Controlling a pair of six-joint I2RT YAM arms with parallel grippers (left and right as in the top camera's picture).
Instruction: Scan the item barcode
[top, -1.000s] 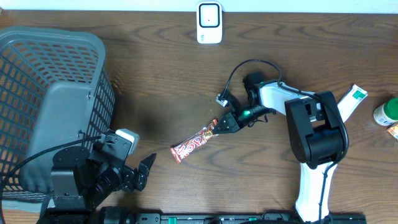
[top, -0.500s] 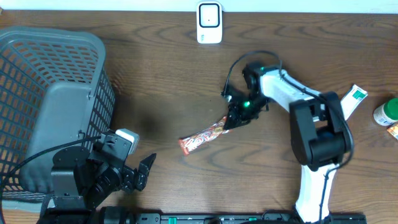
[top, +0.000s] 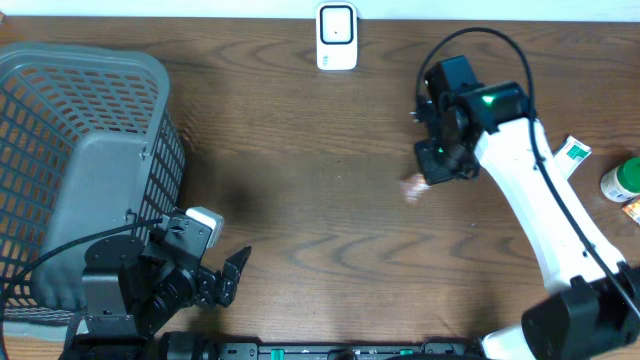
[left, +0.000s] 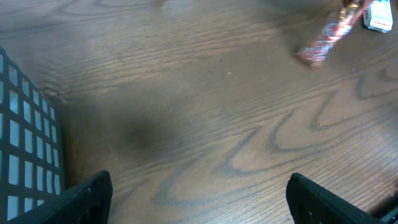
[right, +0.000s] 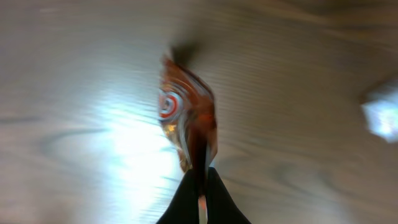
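Observation:
The item is a red and white candy bar (right: 186, 118). It hangs off the table with my right gripper (right: 202, 186) shut on one end. The overhead view shows that gripper (top: 432, 170) right of the table's centre, with only a blurred tip of the bar (top: 413, 187) sticking out on its left. In the left wrist view the bar (left: 326, 37) shows at the upper right. A white scanner (top: 337, 37) stands at the back edge. My left gripper (top: 228, 280) rests open at the front left, and nothing lies between its fingers (left: 93, 190).
A grey plastic basket (top: 90, 150) fills the left side of the table. At the right edge lie a white tube (top: 565, 160) and a green-capped bottle (top: 622, 180). A white blur (right: 380, 115) shows on the wood in the right wrist view.
The right arm has lifted the candy bar off the table and carried it right and toward the back. The left arm has stayed still.

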